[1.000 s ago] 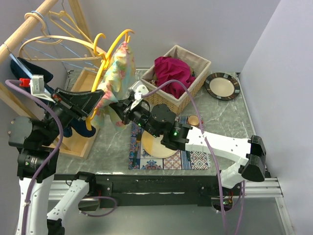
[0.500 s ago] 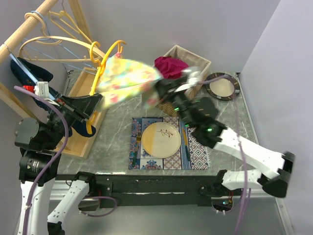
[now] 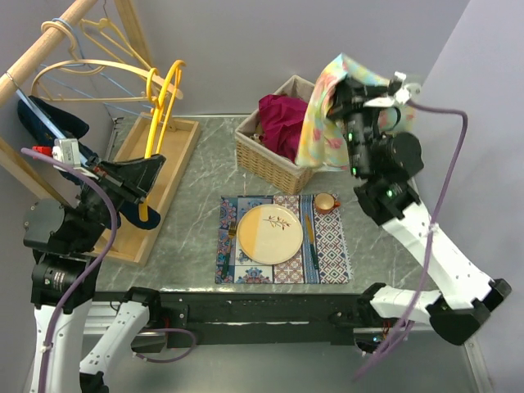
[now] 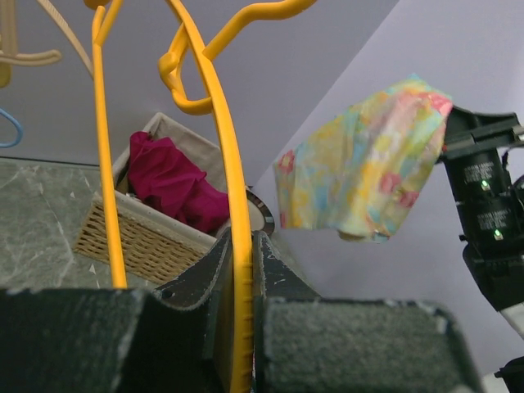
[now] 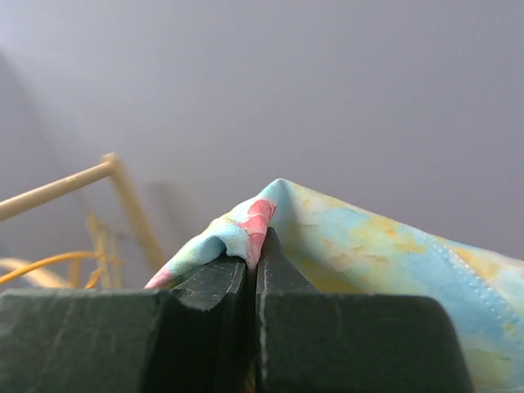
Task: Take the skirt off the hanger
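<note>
The floral pastel skirt (image 3: 326, 123) hangs free from my right gripper (image 3: 348, 86), high above the right end of the wicker basket (image 3: 270, 160). It is off the yellow hanger (image 3: 160, 102), which stands bare at the left. My right gripper (image 5: 252, 250) is shut on a fold of the skirt (image 5: 368, 246). My left gripper (image 3: 143, 184) is shut on the hanger's lower bar; in the left wrist view the yellow bar (image 4: 237, 327) runs between the closed fingers (image 4: 196, 286), and the skirt (image 4: 360, 168) shows at the far right.
The basket holds magenta cloth (image 3: 286, 123). A placemat (image 3: 282, 241) with a plate (image 3: 268, 234), cutlery and a small cup (image 3: 325, 201) lies at the front centre. A dark-rimmed plate (image 3: 372, 144) sits behind the right arm. A wooden rack (image 3: 49, 45) with more hangers and a wooden tray (image 3: 168, 155) stand at the left.
My right gripper has pulled the skirt off the hanger and swung it up and to the right, past the basket. The hanger now stands bare in my left gripper.
</note>
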Motion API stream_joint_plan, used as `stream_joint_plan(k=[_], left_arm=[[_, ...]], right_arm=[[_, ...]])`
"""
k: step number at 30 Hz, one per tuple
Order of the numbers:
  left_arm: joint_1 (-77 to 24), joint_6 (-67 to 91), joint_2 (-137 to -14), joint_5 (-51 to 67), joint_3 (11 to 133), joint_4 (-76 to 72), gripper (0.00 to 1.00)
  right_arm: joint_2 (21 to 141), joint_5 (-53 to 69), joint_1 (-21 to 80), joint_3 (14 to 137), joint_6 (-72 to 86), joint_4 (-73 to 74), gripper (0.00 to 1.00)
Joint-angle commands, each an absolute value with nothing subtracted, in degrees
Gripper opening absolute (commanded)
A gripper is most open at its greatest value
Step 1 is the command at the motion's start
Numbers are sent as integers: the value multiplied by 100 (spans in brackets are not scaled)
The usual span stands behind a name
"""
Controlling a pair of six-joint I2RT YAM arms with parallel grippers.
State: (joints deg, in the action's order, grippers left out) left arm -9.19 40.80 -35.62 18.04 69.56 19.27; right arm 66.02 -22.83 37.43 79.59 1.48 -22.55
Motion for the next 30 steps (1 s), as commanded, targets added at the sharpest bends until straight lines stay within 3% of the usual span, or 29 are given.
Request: stream_joint_plan(k=[1, 9, 13, 20, 30], left_arm=[[-896, 3745, -3376, 1907, 7154, 1661, 1], [-896, 3612, -3199, 2144, 7119, 1582, 1], [-896, 3577, -3182, 2171, 7093, 1547, 1], [-896, 3419, -3208, 2145, 7180, 1643, 1], [-896, 3331, -3190, 1775, 7154, 1661, 1]], right_arm=[[7162, -2048, 3235, 8656, 62, -2303, 0], [8893, -1925, 2418, 9219, 491, -2234, 0], [9631, -1240, 2303, 8729, 1361, -2232, 0], [11116, -2197, 1961, 9051, 2495, -1039, 0], [10908, -3225, 1627, 8728, 2373, -887, 0]])
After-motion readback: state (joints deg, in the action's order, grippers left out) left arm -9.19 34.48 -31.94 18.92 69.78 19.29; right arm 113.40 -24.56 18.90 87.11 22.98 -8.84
